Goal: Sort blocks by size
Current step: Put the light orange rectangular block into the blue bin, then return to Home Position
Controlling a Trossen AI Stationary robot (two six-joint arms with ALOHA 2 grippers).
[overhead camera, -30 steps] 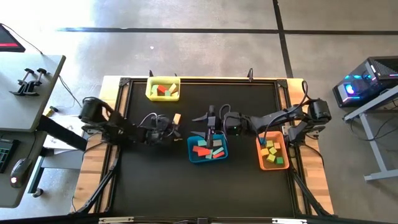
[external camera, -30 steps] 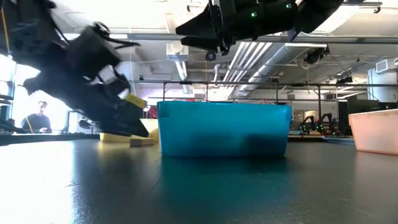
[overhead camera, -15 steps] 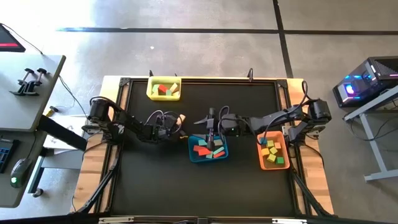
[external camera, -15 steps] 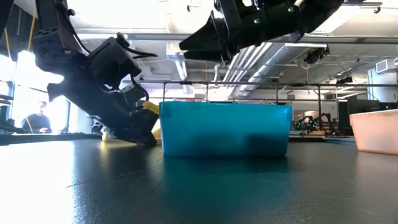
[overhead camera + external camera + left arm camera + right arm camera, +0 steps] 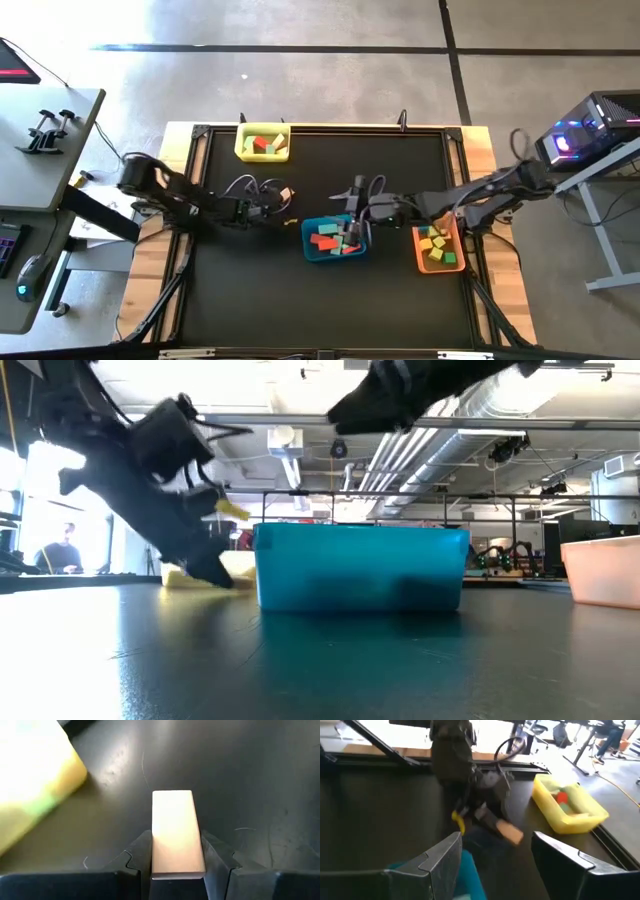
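Left jaws (image 5: pixel 176 865) clenched on tan bar (image 5: pixel 176 832), matte, rectangular, long axis running straight out from jaws, held low over black desk (image 5: pixel 250 290). Yellow tray (image 5: pixel 262 143) lies up-desk from it; blue tray (image 5: pixel 335 238) just beside, toward right arm. Right jaws (image 5: pixel 495 862) released, empty, hovering over blue tray's blocks (image 5: pixel 328 240). Orange tray (image 5: pixel 438 248) farther right. Left arm nearer yellow tray.

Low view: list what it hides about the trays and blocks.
- Blue plastic tray: its wall hides every block inside.
- Orange plastic tray: cut off by the picture's edge, contents hidden.
- Yellow plastic tray: mostly behind the left gripper.
- Tan flat block: blurred here; the left wrist view shows it clamped.
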